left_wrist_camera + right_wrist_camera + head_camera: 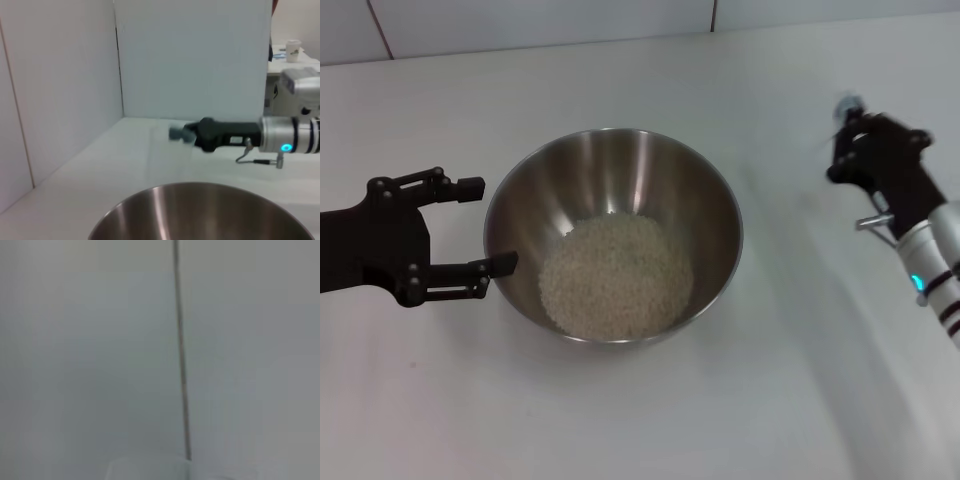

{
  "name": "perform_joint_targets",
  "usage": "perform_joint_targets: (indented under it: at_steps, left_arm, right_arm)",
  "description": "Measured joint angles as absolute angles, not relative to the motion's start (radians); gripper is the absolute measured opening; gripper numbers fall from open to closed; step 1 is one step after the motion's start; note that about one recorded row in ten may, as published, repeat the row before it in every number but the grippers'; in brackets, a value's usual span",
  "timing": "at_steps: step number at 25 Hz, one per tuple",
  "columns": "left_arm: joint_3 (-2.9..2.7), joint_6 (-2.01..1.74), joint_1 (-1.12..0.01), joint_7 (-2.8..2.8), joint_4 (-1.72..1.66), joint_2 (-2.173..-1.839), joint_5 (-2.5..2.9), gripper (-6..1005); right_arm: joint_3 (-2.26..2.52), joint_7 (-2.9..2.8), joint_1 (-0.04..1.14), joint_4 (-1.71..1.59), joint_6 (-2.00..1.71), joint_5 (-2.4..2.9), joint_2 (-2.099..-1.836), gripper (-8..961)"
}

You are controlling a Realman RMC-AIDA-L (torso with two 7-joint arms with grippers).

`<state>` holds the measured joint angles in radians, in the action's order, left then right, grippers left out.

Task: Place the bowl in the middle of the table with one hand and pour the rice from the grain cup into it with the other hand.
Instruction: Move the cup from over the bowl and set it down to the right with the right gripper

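Note:
The steel bowl (612, 235) stands in the middle of the white table (770, 400), with a heap of rice (616, 277) in its bottom. Its rim also shows in the left wrist view (200, 187). My left gripper (487, 226) is open at the bowl's left rim, its near fingertip (503, 263) close to the rim. My right gripper (848, 125) hovers to the right of the bowl, blurred. It is shut on the clear grain cup (170, 157), which shows only faintly. The cup's rim shows in the right wrist view (150, 466).
White wall panels (540, 25) run behind the table, with a side panel (55, 95) on the left. The right arm's silver wrist (940, 255) reaches in from the right edge.

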<state>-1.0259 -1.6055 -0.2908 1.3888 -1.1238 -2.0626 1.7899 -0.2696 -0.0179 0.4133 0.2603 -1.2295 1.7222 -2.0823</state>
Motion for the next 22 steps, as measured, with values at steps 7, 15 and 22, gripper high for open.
perform_joint_targets:
  at_steps: [7, 15, 22]
  left_arm:
    - [-1.03, -1.602, -0.294, 1.39, -1.123, -2.062, 1.793, 859]
    - [-1.032, -1.601, -0.295, 1.39, -1.121, -2.062, 1.798, 859]
    - [-1.033, -1.601, -0.305, 1.402, -1.121, -2.063, 1.833, 860]
  right_arm:
    - [-0.196, -0.065, 0.485, 0.216, -1.082, 1.758, -2.083, 103]
    - [-0.186, -0.066, 0.521, 0.213, -0.987, 1.763, -2.086, 111]
    - [-0.186, -0.066, 0.496, 0.225, -0.994, 1.763, -2.088, 119]
